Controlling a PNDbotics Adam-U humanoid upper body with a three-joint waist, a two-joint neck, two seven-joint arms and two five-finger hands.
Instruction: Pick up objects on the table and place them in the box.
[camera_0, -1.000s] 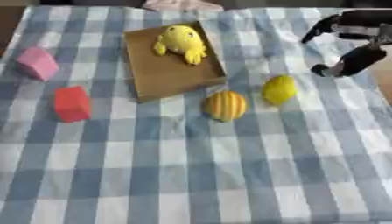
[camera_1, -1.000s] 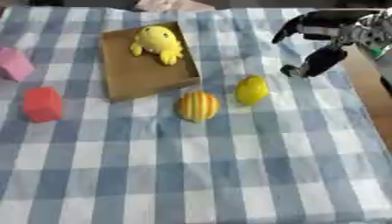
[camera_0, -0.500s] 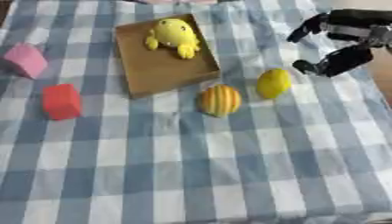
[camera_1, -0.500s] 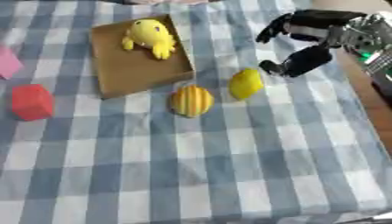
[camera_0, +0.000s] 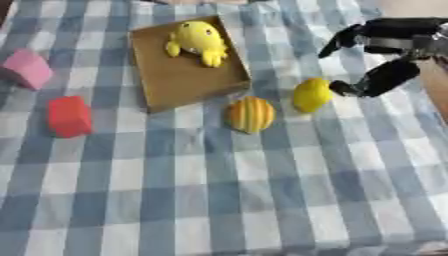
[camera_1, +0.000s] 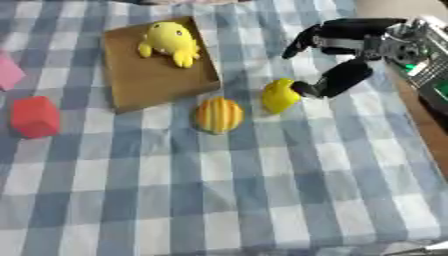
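While no writing shows on anything here, the scene reads as follows.

Writing: none can be read on the box or the objects.
Surface: the table (camera_0: 219, 200) is covered by a blue and white checked cloth, lying a little askew in both views.
Room: a strip of brown surface shows past the cloth's right edge; beyond that I cannot tell.
Box: a shallow brown cardboard box (camera_0: 179, 80) lies at the far middle, turned at a slant.
Yellow toy: a yellow soft toy (camera_0: 199, 41) lies inside the box, at its far end.
Lemon: a yellow lemon (camera_0: 311, 94) sits on the cloth right of the box, just beside the hand's lower finger.
Striped ball: an orange, striped ball (camera_0: 250, 114) rests just near of the box's near right corner.
Red block: a red block (camera_0: 69, 116) stands on the left, well apart from the box.
Pink block: a pink block (camera_0: 28, 68) lies at the far left edge.
Right hand: the right hand (camera_1: 346, 55) reaches in from the far right, fingers spread wide and bent downward, grasping nothing.
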